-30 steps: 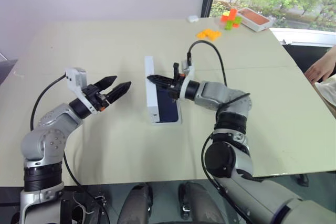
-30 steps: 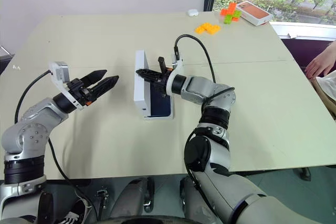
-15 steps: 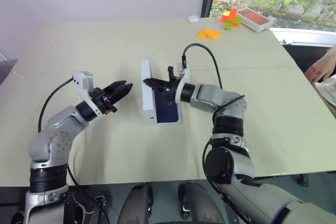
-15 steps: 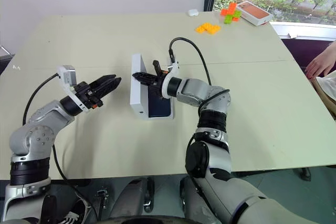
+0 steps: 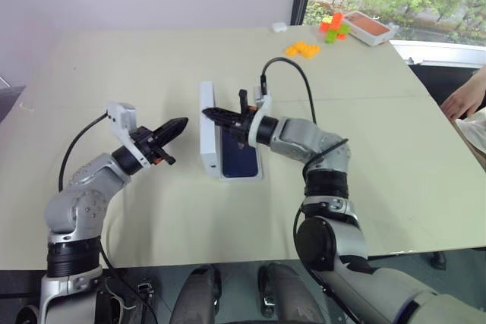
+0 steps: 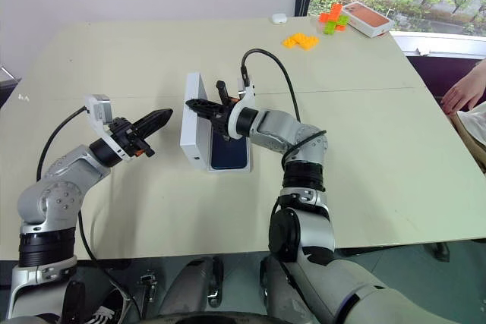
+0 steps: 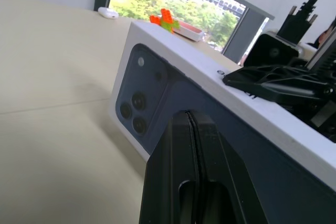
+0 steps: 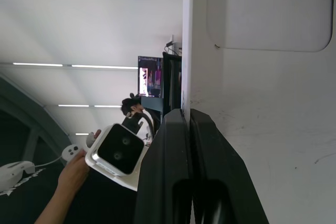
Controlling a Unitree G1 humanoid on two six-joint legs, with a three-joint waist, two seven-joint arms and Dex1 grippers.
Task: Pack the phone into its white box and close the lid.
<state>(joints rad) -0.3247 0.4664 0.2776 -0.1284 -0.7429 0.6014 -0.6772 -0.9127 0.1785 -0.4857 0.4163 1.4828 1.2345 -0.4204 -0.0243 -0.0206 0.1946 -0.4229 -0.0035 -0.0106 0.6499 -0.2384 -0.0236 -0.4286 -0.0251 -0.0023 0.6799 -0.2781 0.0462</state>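
The lid (image 5: 206, 133) stands on its long edge, nearly upright, just left of the white box (image 5: 237, 177). The dark blue phone (image 5: 240, 157) lies in the box. My right gripper (image 5: 209, 114) reaches over the box and is shut on the lid's top rim. The left wrist view shows the lid's printed face (image 7: 157, 93) with the right gripper's fingers (image 7: 273, 85) on the rim. Left of the lid and a short gap from it, my left gripper (image 5: 181, 123) is shut and empty, pointing at that face. In the right wrist view a white panel with a rounded recess (image 8: 252, 129) runs beside the shut fingers (image 8: 173, 145).
Orange blocks (image 5: 302, 49), orange-and-green blocks (image 5: 332, 26), a white tray (image 5: 368, 28) and a small white item (image 5: 279, 27) sit at the table's far right. A person's hand (image 5: 463, 96) rests at the right edge. Bare table (image 5: 114, 73) lies left of the lid.
My left gripper has gone from open to shut. The lid has tipped more upright and shifted left, with my right gripper on its rim.
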